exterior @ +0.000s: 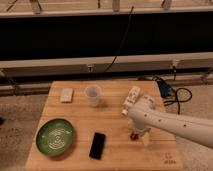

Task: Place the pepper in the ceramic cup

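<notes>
At the near edge, the wooden surface (115,161) is carrying a black phone (97,145), which is lying flat near the middle. A green round plate (55,136) is sitting to the phone's left. Right of the phone, the white robot arm (175,125) is reaching in from the right side, and its claw (138,137) is pointing down, right at the surface. The pepper (133,135), a small dark red piece, is showing at the tip of the claw, low against the wood. The claw is spread, not pressed together or pinching the pepper. Farther back, the ceramic cup (92,95) is standing upright left of centre, well apart from the pepper and the claw. A small pale block (66,94) is lying to the cup's left, near the far left corner. To the cup's right, a white bottle with a red label (131,98) is lying on its side, with the arm's bend just beside it. Beyond the far right corner, black cables (181,93) are trailing over the floor.
</notes>
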You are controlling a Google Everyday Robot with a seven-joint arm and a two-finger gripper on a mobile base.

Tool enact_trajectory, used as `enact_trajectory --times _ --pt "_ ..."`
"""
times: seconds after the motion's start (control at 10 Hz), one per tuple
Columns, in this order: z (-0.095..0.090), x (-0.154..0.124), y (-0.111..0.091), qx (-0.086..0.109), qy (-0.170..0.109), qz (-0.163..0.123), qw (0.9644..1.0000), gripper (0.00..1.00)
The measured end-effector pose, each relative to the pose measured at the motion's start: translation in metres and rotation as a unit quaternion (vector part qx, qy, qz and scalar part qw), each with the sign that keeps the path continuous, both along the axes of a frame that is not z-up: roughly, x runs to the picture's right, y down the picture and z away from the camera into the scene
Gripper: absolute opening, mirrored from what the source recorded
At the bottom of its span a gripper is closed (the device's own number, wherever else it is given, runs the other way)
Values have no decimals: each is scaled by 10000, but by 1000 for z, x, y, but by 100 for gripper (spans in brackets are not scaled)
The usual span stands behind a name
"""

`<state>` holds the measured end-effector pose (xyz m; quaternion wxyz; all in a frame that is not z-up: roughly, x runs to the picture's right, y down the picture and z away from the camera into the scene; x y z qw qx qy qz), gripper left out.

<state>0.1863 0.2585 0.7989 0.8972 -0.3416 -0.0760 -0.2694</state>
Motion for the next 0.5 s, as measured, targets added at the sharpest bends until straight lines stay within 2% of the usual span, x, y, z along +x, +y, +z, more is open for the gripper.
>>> enact_trajectory --times 0.3,0.5 --pt "2 7 -2 -13 84 93 9999 55" --pt "1 11 2 -45 105 160 9998 30"
